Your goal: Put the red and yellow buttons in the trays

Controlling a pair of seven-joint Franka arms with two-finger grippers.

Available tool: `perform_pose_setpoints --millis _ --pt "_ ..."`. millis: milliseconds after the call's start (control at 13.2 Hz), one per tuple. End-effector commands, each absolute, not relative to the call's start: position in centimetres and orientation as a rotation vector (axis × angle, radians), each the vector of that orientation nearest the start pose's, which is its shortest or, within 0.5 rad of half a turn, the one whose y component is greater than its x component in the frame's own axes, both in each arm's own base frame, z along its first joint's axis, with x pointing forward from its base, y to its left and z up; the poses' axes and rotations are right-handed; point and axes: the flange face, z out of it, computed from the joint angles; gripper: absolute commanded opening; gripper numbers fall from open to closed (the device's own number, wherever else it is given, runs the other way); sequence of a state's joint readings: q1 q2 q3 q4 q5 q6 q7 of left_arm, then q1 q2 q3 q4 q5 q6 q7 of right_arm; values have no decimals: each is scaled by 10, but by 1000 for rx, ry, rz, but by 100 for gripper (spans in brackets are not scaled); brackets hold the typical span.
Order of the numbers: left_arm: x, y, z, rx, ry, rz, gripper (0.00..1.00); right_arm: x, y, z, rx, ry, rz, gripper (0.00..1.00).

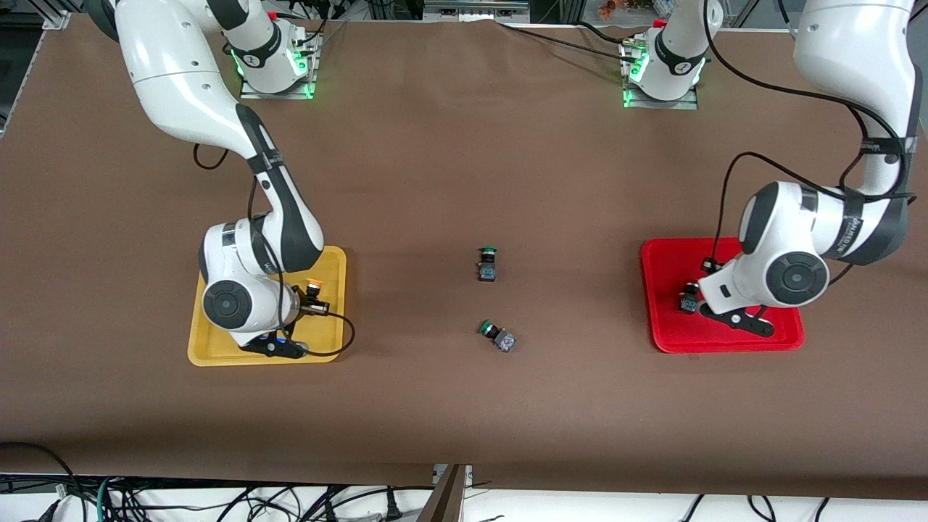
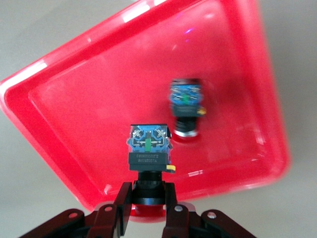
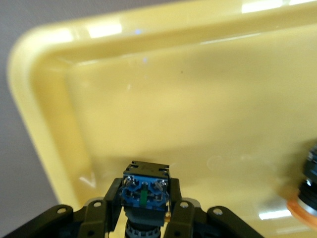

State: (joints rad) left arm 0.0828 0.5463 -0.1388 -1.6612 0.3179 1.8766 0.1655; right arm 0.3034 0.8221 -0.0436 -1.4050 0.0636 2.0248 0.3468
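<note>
Fingers of the left gripper [image 2: 148, 203] clamp a button [image 2: 149, 153] over the red tray [image 2: 74, 134], where a second button [image 2: 186, 106] lies on the tray floor. Over the yellow tray [image 3: 54, 124], the right gripper [image 3: 146, 213] pinches another button [image 3: 144, 191], with an orange-capped button [image 1: 314, 288] resting in that tray beside it.

1. Red tray [image 2: 69, 124]: glossy, smooth plastic with bright glare.
2. Yellow tray [image 3: 163, 104]: glossy, smooth plastic.
3. Desk [image 1: 464, 406]: matt brown covering.
4. Arm shells [image 1: 174, 72]: glossy white.
</note>
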Motion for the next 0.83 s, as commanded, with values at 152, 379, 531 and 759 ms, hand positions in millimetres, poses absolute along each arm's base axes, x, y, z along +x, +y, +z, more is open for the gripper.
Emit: perform_pose_setpoints --millis 152,379,531,759 --pt "637 36 235 -2886 600 441 4 677 160 268 -3138 130 253 100" --pt "637 40 235 -2897 586 442 100 680 136 352 -3132 -21 326 100" --pt "641 37 266 -2892 575 384 100 673 128 414 -3132 -52 337 100" --pt "641 35 353 -2929 490 261 100 648 103 484 -3133 -4 352 100"
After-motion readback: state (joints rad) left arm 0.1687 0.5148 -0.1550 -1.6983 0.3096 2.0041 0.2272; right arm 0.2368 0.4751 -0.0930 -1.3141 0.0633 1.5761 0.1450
